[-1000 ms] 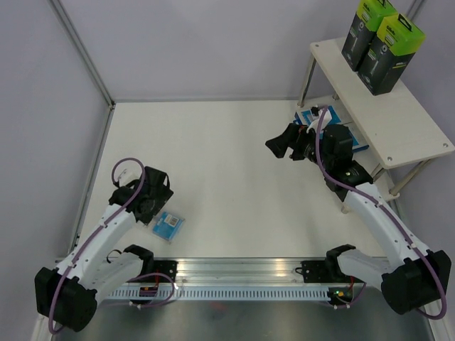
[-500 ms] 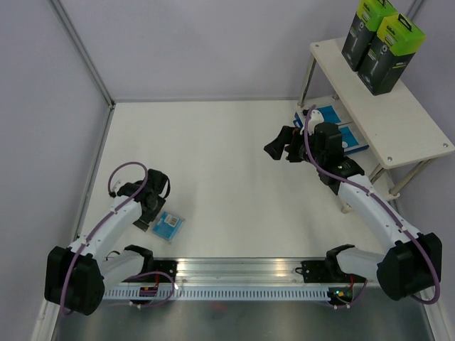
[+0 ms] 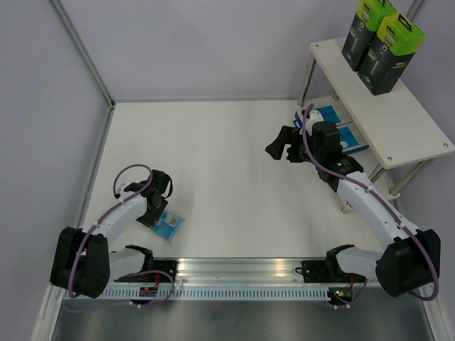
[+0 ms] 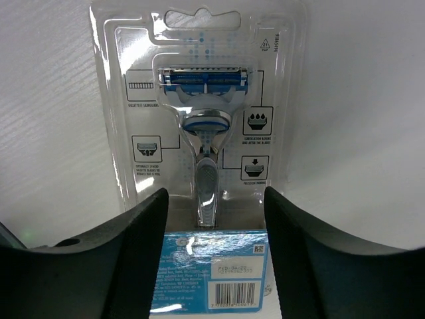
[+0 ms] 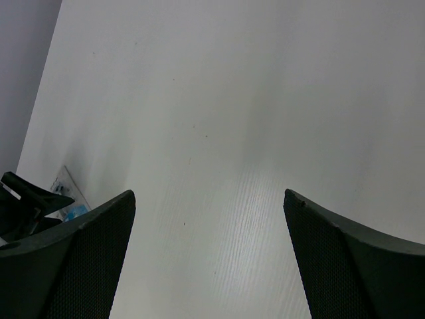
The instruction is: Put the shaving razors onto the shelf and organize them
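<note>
The one pack not yet shelved is the small clear blister pack [image 3: 170, 224], lying flat on the white bench [image 3: 227, 177] near the left arm's base, well apart from the shelf [image 3: 398, 121]. It lies with the razor's blade end under the arm and the blue barcode card away from it.

The left claw [image 3: 155, 204] is low over that card end. In its wrist view the left claw [image 4: 214, 199] is spread, with one finger on each side of the blister pack [image 4: 209, 100] at the card. That looks like a line-up for pinching the pack by its side edges, since a flat pack offers little else to hold. I can't tell whether the pads are touching the card yet. I'd call the claw released rather than gripping.

The right claw [image 3: 281, 149] hangs over bare bench just beside the shelf's lower tier, fingers apart and holding nothing. Its own camera shows the right claw [image 5: 209, 252] with only white surface between the fingers. My guess is that it is parked clear of the shelf, though it may be waiting for a hand-over, as the left arm sits far from the rack.

The rest looks sorted by kind. The two black boxes with lime-green tops [image 3: 377, 42] stand upright side by side at the far end of the top board. The two blue-and-white boxes [image 3: 350, 139] lie flat on the lower board.
</note>
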Available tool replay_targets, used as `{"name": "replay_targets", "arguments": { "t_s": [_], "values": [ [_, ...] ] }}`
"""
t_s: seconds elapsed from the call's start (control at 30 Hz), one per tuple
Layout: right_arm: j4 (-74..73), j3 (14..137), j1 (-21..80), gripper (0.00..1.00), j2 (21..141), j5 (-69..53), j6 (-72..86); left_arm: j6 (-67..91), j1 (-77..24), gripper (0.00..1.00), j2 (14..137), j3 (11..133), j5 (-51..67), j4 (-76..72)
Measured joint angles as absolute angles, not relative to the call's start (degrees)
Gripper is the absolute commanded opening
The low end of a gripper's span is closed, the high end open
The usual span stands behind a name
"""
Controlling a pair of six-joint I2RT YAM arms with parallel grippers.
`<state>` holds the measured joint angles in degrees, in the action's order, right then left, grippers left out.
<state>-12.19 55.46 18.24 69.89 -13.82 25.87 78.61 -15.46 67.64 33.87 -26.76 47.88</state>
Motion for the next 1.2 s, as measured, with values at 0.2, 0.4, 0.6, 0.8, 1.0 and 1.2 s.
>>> {"name": "replay_targets", "arguments": {
  "t_s": [0.2,0.4,0.6,0.8,1.0,1.2],
  "values": [
    [-14.1,55.5,18.2,0.98,68.9,-11.5,25.9,78.4,-15.4,0.45,69.7,33.8,-26.3,46.3],
    [-14.7,55.7,18.2,0.98,68.4,-9.6,26.1,78.4,-15.1,0.4,69.6,33.0,-26.2,45.6],
    [-15.6,56.1,18.2,0.98,68.3,-8.1,26.3,78.4,-14.9,0.2,69.6,32.5,-25.9,44.7],
    [-17.3,56.4,18.2,0.98,66.7,-4.8,26.3,75.8,-14.7,0.02,70.4,33.2,-25.3,43.9],
    [-17.9,56.8,18.2,0.98,65.1,-2.9,27.4,67.2,-14.8,0.02,71.6,35.7,-22.9,40.5],
    [-12.9,56.6,18.2,0.98,65.3,-11.9,28.8,55.1,-15.7,0.02,71.7,43.0,-17.9,34.6]
  ]
}}
